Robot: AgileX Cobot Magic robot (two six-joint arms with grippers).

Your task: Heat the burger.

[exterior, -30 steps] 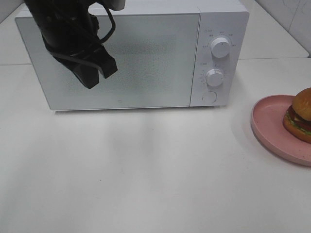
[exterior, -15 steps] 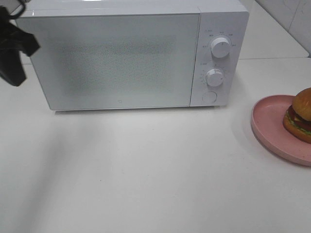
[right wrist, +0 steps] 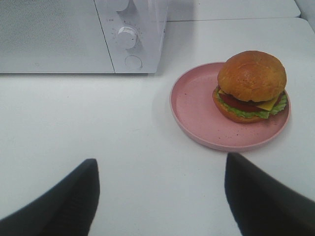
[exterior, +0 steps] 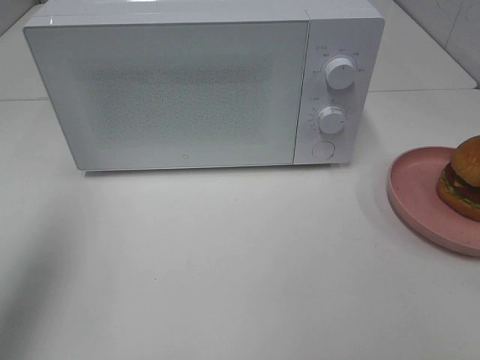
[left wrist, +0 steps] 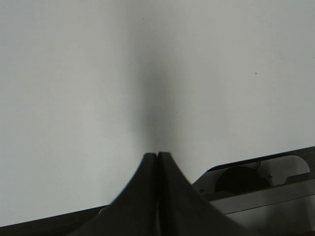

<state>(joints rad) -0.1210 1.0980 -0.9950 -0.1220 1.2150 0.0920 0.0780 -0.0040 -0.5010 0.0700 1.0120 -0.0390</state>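
Observation:
The burger (exterior: 463, 177) with a golden-brown bun sits on a round pink plate (exterior: 418, 193) at the right edge of the high view; it also shows in the right wrist view (right wrist: 251, 85) on the plate (right wrist: 197, 105). The white microwave (exterior: 202, 86) stands at the back with its door shut. My left gripper (left wrist: 157, 155) is shut and empty over bare white table, out of the high view. My right gripper (right wrist: 162, 172) is open and empty, well short of the plate, its dark fingers (right wrist: 74, 196) spread wide.
The microwave has two knobs (exterior: 341, 73) and a round door button (exterior: 323, 150) on its right panel. A white tabletop (exterior: 225, 262) stretches in front of the microwave. A table seam runs behind the microwave at the right.
The left arm, which was in front of the microwave door, has swung left and gone out of the high view. The burger and plate have not moved.

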